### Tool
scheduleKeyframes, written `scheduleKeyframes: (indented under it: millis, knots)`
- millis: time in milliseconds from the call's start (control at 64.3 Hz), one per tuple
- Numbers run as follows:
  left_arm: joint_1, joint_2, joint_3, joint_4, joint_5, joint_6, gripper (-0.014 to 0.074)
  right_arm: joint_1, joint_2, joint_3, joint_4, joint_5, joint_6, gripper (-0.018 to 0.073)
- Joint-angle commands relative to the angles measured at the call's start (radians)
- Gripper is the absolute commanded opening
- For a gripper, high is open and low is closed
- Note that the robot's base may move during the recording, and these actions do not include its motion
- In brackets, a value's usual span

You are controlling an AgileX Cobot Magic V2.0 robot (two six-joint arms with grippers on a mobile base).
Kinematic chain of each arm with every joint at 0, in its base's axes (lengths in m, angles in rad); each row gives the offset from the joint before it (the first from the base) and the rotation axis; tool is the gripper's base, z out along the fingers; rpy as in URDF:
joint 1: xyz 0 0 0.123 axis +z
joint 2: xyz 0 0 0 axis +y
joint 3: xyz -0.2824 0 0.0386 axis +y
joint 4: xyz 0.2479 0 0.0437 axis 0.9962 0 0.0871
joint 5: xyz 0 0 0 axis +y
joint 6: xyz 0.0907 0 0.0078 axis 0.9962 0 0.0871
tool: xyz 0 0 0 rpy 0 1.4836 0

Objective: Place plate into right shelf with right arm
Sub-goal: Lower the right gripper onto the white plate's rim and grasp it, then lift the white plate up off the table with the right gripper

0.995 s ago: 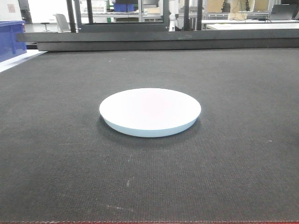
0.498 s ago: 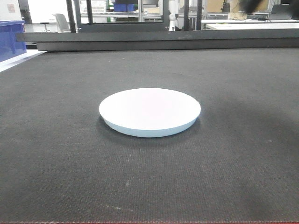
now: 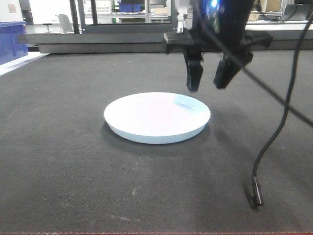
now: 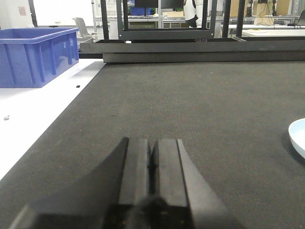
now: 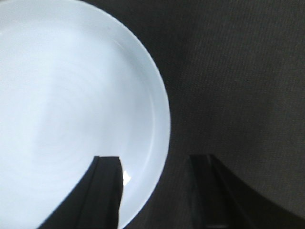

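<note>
my right gripper (image 3: 207,84) is hanging about half open, gripping nothing. the plate (image 3: 151,117) is lying flat on the dark mat (image 3: 68,171) below my jaws, its rim passing between them. my left gripper (image 4: 151,160) is sitting closed and empty, the plate off to its right.

Front cam: low at counter (image 3: 58,186) edge, looks level across it, mid-range. L wrist cam: low, faces fwd over its own fingers (image 4: 136,167). R wrist cam: v. close, aimed straight down. All 3 share counter and plate (image 3: 156,117).
</note>
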Motion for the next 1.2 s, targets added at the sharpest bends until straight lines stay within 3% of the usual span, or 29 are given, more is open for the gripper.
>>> scheduleKeyframes:
  millis: [0, 233, 327, 451, 637, 964, 1182]
  knots:
    - [0.001, -0.011, 0.009, -0.002, -0.089, -0.002, -0.0047, -0.002, -0.024, -0.038, -0.042, -0.04, 0.004, 0.04]
    - [0.001, -0.011, 0.009, -0.002, -0.089, -0.002, -0.0047, -0.002, 0.023, -0.038, -0.042, -0.086, 0.004, 0.0398]
    - [0.001, -0.011, 0.009, -0.002, -0.089, -0.002, -0.0047, -0.002, 0.046, -0.038, -0.042, -0.098, 0.004, 0.0356]
    - [0.001, -0.011, 0.009, -0.002, -0.089, -0.002, -0.0047, -0.002, 0.064, -0.038, -0.044, -0.101, 0.004, 0.0258]
    - [0.001, -0.011, 0.009, -0.002, -0.089, -0.002, -0.0047, -0.002, 0.066, -0.038, -0.053, -0.12, 0.003, 0.0042]
    - [0.001, -0.011, 0.009, -0.002, -0.089, -0.002, -0.0047, -0.002, -0.027, -0.021, -0.064, -0.16, 0.003, 0.0055]
    - [0.001, -0.011, 0.009, -0.002, -0.089, -0.002, -0.0047, -0.002, -0.249, 0.175, -0.096, -0.306, 0.002, 0.0055]
